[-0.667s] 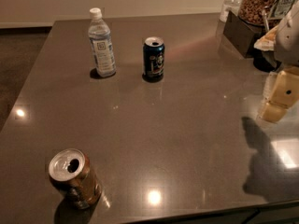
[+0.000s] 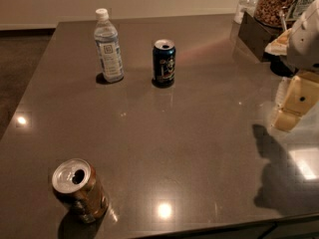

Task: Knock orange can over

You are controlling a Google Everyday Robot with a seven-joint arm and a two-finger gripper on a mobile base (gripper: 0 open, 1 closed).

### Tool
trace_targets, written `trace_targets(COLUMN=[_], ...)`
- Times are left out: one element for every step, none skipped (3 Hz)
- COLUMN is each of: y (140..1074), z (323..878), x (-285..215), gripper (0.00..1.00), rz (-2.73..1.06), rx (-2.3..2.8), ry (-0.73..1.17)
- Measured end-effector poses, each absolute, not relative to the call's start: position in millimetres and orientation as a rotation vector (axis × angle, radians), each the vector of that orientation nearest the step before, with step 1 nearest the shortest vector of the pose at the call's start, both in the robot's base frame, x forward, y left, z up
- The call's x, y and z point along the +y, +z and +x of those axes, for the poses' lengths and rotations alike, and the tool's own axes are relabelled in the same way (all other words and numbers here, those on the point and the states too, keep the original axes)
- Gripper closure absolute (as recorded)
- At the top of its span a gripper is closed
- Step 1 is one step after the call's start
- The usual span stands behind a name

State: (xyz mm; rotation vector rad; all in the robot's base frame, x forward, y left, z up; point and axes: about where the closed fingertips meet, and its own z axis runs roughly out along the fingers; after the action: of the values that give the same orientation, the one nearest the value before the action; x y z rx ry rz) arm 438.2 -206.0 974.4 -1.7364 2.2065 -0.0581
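Well left of the right-edge gripper point(image 2: 293, 108), jaws open, the orange can point(image 2: 80, 192) stands upright, opening upward.

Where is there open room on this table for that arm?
Bare: the wide middle of the table, between the orange can front left, the water bottle and dark blue can at back, and the gripper at the right edge. Crowded: the back right corner, with snack containers.

At the right edge, a rounded white plastic arm housing point(image 2: 305, 34) tops the blocky cream gripper point(image 2: 293, 108), which bears one small dark round dot point(image 2: 301, 98).
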Motion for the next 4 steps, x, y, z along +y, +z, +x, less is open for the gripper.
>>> trace_targets(y=[968.2,959.3,945.5,929.9], z=[432.0,418.0,402.0,386.6], x=[-180.5,-144.3,-106.0,-72.0], gripper=[0.0,0.0,0.0,0.0], rz=[-1.761,-1.81,-1.867,-1.9], rx=[2.134,2.036,1.953,1.9], ry=[0.059,0.175,0.257,0.325])
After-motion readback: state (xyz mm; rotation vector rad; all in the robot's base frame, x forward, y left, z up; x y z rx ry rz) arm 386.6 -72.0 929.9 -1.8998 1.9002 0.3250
